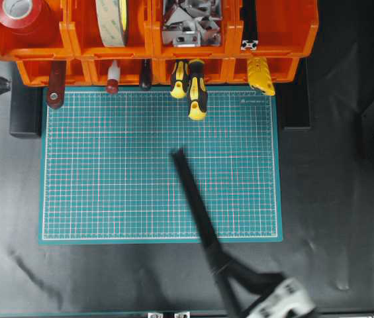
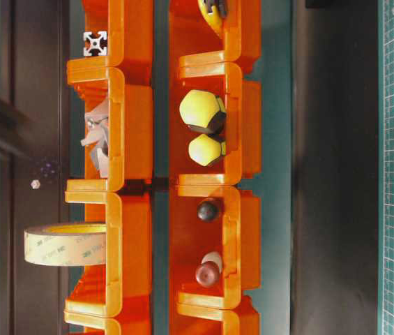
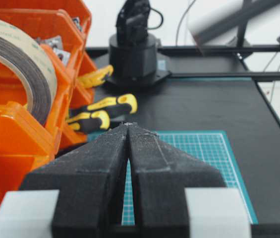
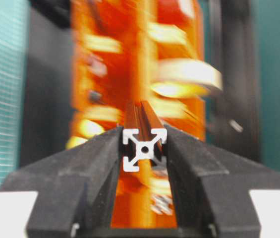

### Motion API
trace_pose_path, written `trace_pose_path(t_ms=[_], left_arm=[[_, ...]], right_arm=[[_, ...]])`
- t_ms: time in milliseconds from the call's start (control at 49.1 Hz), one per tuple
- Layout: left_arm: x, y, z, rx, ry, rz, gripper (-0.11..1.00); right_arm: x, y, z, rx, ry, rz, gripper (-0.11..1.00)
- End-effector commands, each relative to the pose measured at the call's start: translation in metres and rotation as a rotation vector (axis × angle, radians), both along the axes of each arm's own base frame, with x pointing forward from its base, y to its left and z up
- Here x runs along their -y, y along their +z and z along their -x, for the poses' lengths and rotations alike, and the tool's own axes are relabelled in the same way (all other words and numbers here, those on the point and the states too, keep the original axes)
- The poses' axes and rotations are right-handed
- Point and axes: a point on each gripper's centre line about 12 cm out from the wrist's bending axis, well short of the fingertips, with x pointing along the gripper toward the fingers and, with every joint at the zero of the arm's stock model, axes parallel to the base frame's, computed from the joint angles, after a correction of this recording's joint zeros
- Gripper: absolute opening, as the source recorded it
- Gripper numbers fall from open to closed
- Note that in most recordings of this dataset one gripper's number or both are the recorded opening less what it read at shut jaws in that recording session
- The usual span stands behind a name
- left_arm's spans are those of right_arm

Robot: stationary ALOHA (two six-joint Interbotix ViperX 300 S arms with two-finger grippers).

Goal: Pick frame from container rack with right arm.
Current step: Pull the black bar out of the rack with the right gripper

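Observation:
My right gripper is shut on the frame, whose silvery slotted cut end shows between the jaws. In the overhead view that frame is a blurred black bar slanting over the green mat, held at its near end by the right gripper, well clear of the orange container rack. A second black frame lies in the rack's top right bin; its cut end shows in the table-level view. My left gripper is shut and empty beside the rack's left end.
Two yellow-and-black screwdrivers stick out of the lower bins onto the green mat. A tape roll, red tape, metal brackets and a yellow tool sit in the rack.

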Motion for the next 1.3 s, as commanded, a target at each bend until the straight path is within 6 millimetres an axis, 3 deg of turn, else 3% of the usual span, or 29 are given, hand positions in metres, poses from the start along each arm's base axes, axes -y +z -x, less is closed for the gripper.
trace_pose_path(t_ms=[0, 122, 305, 570, 937, 1283], left_arm=[[0.000, 0.012, 0.000, 0.031, -0.002, 0.000, 0.01], [0.001, 0.014, 0.001, 0.038, -0.003, -0.001, 0.01], [0.001, 0.019, 0.005, 0.060, -0.003, -0.001, 0.01], [0.001, 0.026, 0.009, 0.087, -0.006, 0.000, 0.01], [0.001, 0.025, 0.010, 0.089, -0.005, -0.001, 0.01], [0.001, 0.026, 0.011, 0.092, -0.005, -0.004, 0.01]], right_arm=[[-0.007, 0.000, -0.004, -0.022, 0.056, -0.056, 0.25], [-0.014, -0.029, -0.012, -0.112, 0.133, -0.040, 0.25], [-0.008, -0.076, -0.015, -0.241, 0.224, -0.056, 0.25], [0.035, -0.118, -0.026, -0.327, 0.240, -0.047, 0.25], [0.091, -0.139, -0.046, -0.359, 0.247, -0.100, 0.25], [0.109, -0.145, -0.043, -0.366, 0.261, -0.103, 0.25]])
